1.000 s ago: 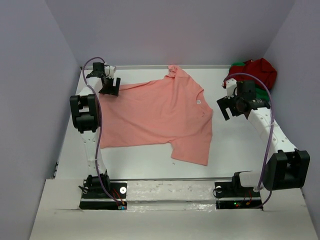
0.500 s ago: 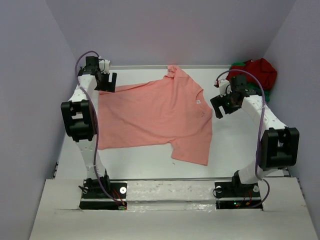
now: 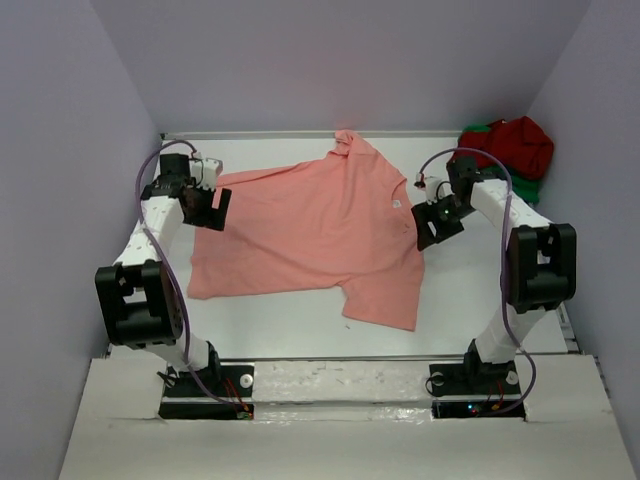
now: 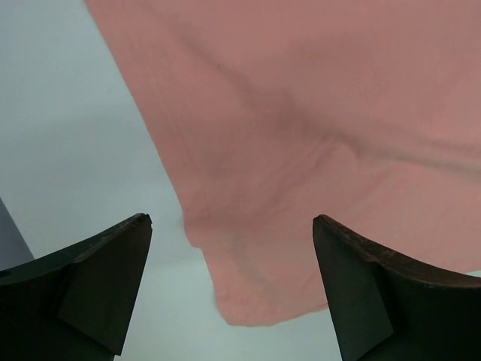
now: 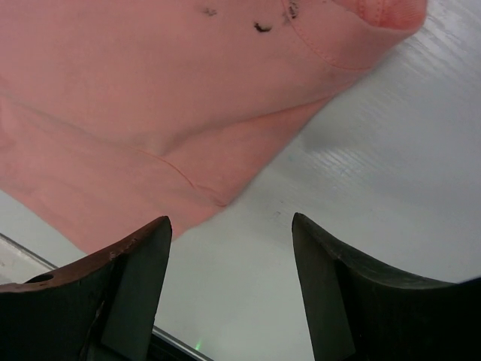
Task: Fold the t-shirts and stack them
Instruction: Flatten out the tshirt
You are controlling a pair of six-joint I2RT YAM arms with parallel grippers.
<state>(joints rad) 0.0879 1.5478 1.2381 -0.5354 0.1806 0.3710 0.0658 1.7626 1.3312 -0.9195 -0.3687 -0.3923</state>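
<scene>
Salmon-pink shirt (image 3: 320, 225) lies spread flat mid-table (image 3: 290, 330), hem at 9 o'clock. Dark red shirt (image 3: 520, 145) is heaped on green shirt (image 3: 476, 129) in the 2 o'clock corner. Left gripper (image 3: 208, 210) is over the hem corner, jaws wide and empty. Right gripper (image 3: 437, 225) is at the pink shirt's 3 o'clock edge, jaws apart and empty. Bare tabletop runs along 6 o'clock.

We see only a strip of the green shirt (image 3: 478, 129); the red shirt (image 3: 515, 145) covers the rest, at the far right corner of the table (image 3: 300, 330).
</scene>
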